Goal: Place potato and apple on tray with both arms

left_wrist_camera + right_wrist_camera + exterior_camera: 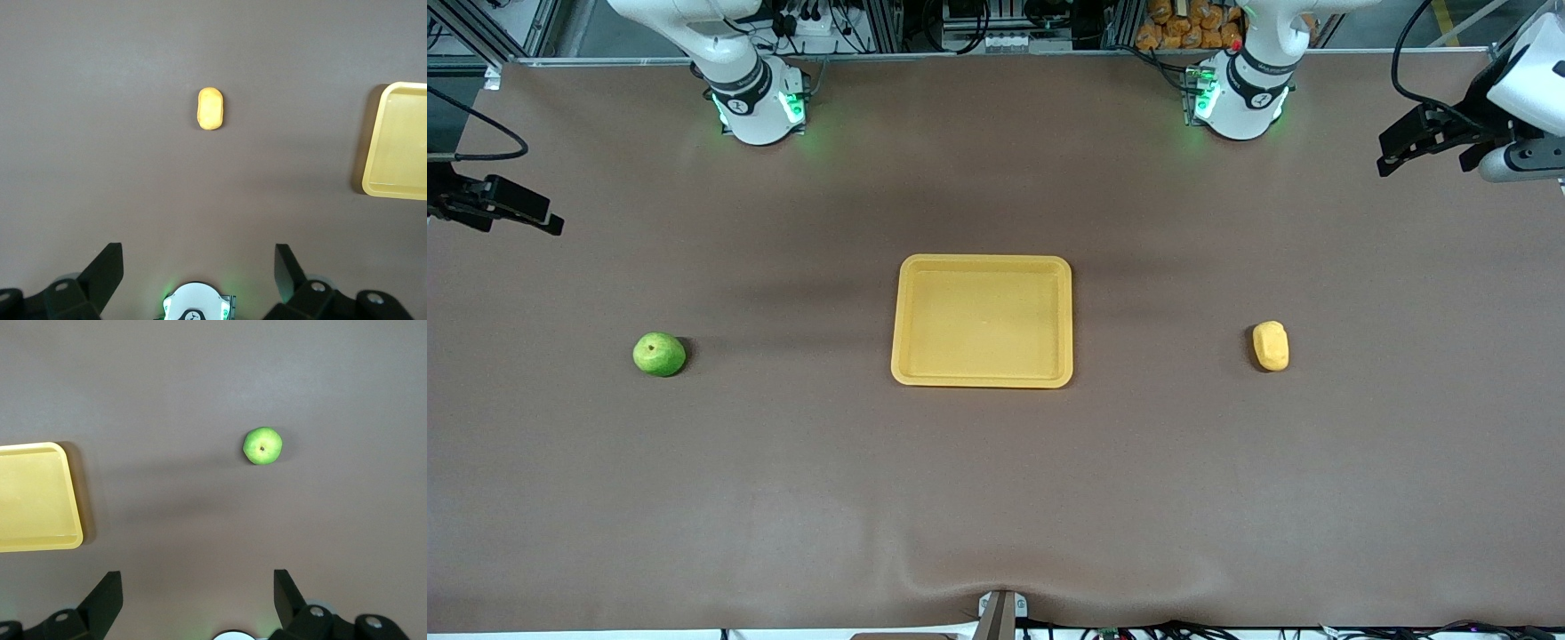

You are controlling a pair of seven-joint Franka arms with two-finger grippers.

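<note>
The yellow tray (983, 260) lies in the middle of the brown table and holds nothing. The green apple (659, 354) rests on the table toward the right arm's end; the right wrist view shows the apple (262, 446) and one end of the tray (40, 545). The yellow-orange potato (1271, 346) lies toward the left arm's end; the left wrist view shows the potato (211, 108) and part of the tray (393, 193). My left gripper (1405, 142) (198, 257) and right gripper (525, 209) (197, 583) hang high over bare table at their own ends, open and holding nothing.
A brown mat (996, 498) covers the table and bulges slightly at the edge nearest the front camera. The two arm bases (760, 107) (1240, 102) stand lit green along the edge farthest from that camera. Cables and equipment sit past that edge.
</note>
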